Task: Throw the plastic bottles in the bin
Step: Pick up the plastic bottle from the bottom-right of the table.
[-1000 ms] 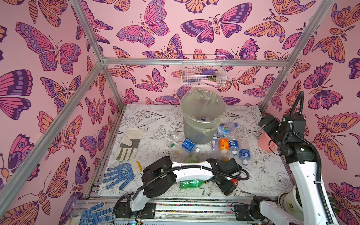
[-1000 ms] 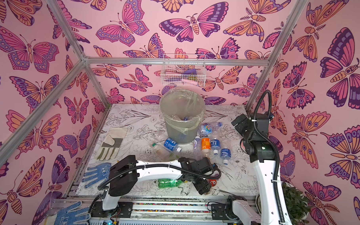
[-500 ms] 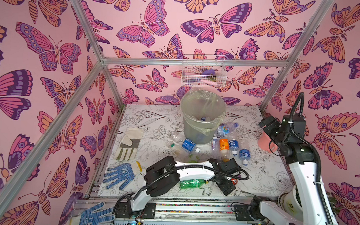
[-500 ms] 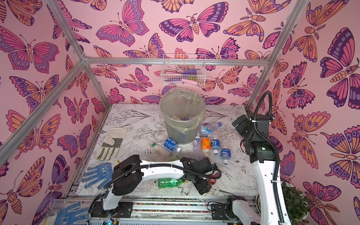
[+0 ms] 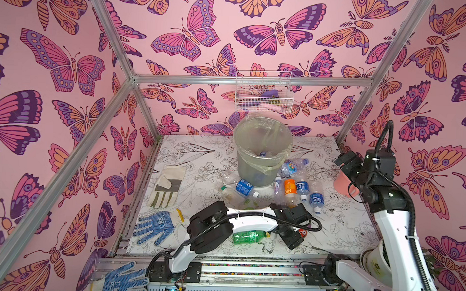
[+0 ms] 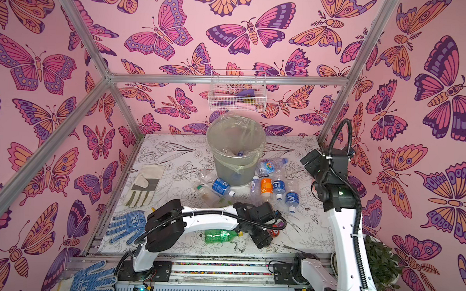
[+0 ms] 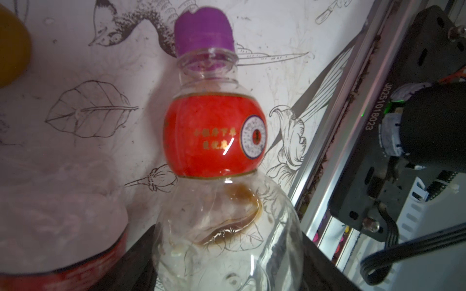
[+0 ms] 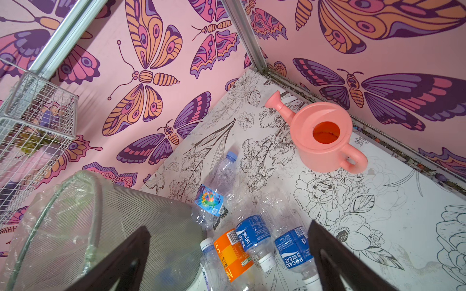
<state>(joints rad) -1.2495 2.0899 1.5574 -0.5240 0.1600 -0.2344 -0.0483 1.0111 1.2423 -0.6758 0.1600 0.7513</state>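
Since a second ago the left arm's elbow has edged rightward, and its fingers (image 7: 133, 264) straddle the clear red-labelled, purple-capped plastic bottle (image 7: 213, 141) lying on the table (image 5: 199, 155) near its front edge, clamped or not I cannot tell; next, squeeze and carry it to the round grey plastic-lined bin (image 5: 255, 168).

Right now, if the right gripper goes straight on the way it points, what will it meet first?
Probably the blue-capped bottle lying behind the orange-labelled bottle, beside the bin. The right gripper points down at that cluster, but depth is unclear.
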